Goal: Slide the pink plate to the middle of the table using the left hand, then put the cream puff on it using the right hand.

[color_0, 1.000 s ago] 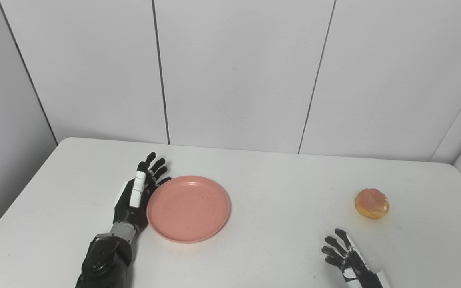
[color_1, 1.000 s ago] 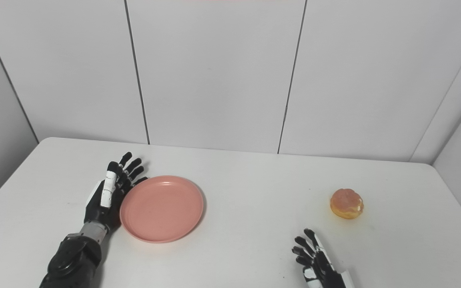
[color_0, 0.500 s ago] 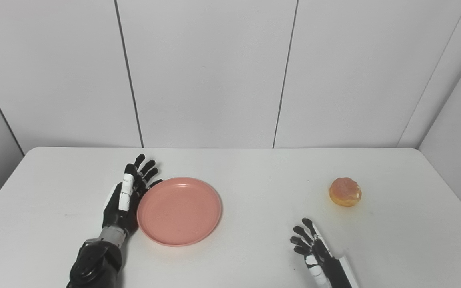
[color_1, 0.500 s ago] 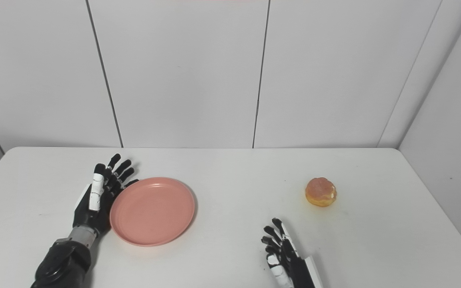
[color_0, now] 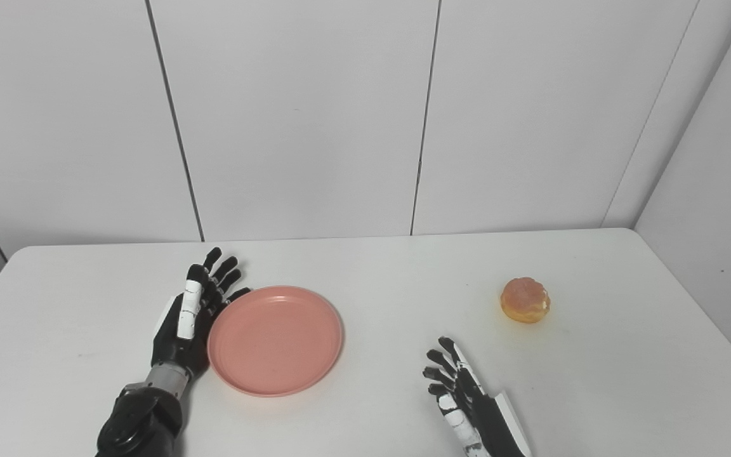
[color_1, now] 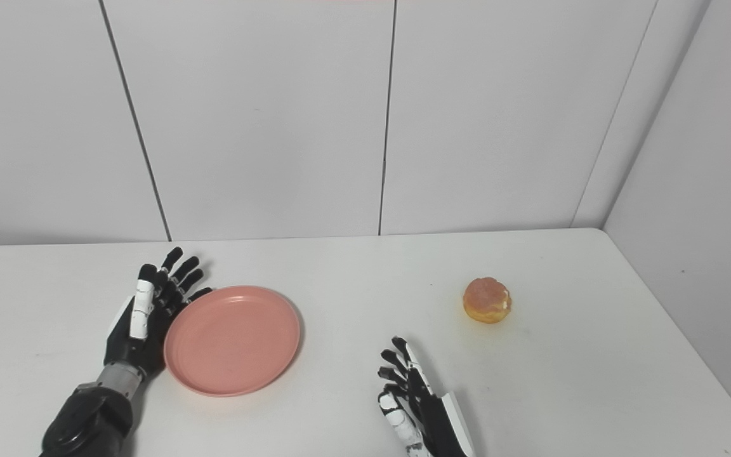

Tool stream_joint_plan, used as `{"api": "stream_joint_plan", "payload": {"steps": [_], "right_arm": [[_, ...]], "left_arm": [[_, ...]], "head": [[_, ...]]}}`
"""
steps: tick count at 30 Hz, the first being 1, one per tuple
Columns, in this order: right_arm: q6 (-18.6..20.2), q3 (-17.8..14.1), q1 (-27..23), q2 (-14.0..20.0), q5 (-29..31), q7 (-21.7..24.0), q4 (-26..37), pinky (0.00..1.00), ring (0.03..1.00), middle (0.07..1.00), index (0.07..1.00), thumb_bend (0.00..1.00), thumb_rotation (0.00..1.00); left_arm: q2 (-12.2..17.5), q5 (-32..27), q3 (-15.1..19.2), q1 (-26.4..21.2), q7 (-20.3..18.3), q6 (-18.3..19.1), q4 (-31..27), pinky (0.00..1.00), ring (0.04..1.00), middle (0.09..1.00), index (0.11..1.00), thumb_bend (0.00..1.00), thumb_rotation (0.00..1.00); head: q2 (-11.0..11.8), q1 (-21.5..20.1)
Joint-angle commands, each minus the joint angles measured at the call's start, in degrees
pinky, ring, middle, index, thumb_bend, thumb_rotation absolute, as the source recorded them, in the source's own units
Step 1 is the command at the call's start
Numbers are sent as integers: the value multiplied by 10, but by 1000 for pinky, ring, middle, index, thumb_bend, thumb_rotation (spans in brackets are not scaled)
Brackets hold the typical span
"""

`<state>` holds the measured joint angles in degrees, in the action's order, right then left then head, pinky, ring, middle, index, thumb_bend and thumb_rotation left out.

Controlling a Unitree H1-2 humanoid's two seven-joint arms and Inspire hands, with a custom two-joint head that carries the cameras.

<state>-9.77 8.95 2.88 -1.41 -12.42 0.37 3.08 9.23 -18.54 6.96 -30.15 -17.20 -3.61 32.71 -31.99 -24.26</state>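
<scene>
Lower left of the frame, the left hand, fingers spread, rests against the pink plate, which looks light, stiff and slippery on the desk, so push its rim; the soft cream puff at right wants a gentle side pinch from the spread-fingered right hand.

I can read no text, label, brand, number or sign anywhere in either view; the pink plate is plain on its face; the cream puff carries no marking; the white table and the wall panels behind it are bare of lettering.
</scene>
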Motion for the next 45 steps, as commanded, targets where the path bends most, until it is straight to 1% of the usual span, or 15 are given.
{"api": "stream_joint_plan", "payload": {"steps": [1,5,8,11,12,14,21,26,31,34,35,37,39,42,45], "right_arm": [[4,11,8,-8,-4,1,-7,781,840,901,960,825,1000],[3,13,9,-7,-7,0,-6,785,840,902,960,820,1000],[8,18,9,-10,-18,-3,-4,792,844,905,963,832,1000],[11,21,9,-13,-23,-5,-3,795,847,906,965,840,1000],[14,22,8,-15,-25,-6,-3,796,847,906,966,840,1000],[16,24,5,-19,-27,-9,-6,797,849,907,964,843,1000],[19,25,3,-20,-31,-10,-7,802,860,909,967,850,1000],[20,24,4,-16,-30,-9,-3,789,858,906,963,862,1000],[18,20,9,-14,-30,-12,3,794,867,913,960,859,1000],[26,14,23,-22,-63,-37,34,800,855,900,942,861,974],[28,13,26,-24,-74,-43,44,819,856,899,932,836,946],[30,13,29,-25,-83,-46,52,830,857,898,926,821,929],[36,6,30,-27,-103,-53,85,836,861,885,911,817,916],[46,1,28,-29,-123,-55,119,811,851,865,896,825,870],[75,-5,17,-27,-157,-47,176,786,830,850,898,842,814]], "left_arm": [[-10,4,-7,-3,0,21,-3,824,945,941,964,986,868],[-17,7,-8,-6,5,22,-1,824,946,942,964,981,873],[-21,6,-11,-8,3,23,0,824,939,937,959,990,871],[-20,6,-11,-9,0,23,1,809,936,932,959,1000,877],[-19,6,-12,-11,-1,21,6,808,935,931,959,1000,878],[-18,6,-13,-14,-3,21,11,803,935,929,970,1000,878],[-23,11,-18,-11,11,46,-15,818,934,921,962,1000,865],[-28,2,-21,-10,-4,40,-12,825,942,933,966,990,868],[-32,4,-23,-4,2,46,-21,818,939,927,957,987,888],[-31,1,-21,-2,1,47,-23,819,942,929,965,984,886],[-31,0,-20,-1,-1,46,-23,825,950,934,972,983,887],[-30,-1,-19,-1,-2,45,-23,830,954,937,975,982,887],[-28,1,-19,-4,-3,43,-20,817,952,940,980,979,888],[-26,0,-18,-7,-4,43,-16,824,945,937,979,971,892],[-25,-2,-16,-11,-7,42,-10,839,945,937,981,977,892]], "head": [[-1,0],[-1,-5],[-2,-38],[-2,-38],[-2,-59],[-4,-62],[-7,-59],[-9,-53],[-5,-56],[-5,-50],[-5,-50],[-5,-50],[-4,-48],[-3,-50],[0,-54]]}}
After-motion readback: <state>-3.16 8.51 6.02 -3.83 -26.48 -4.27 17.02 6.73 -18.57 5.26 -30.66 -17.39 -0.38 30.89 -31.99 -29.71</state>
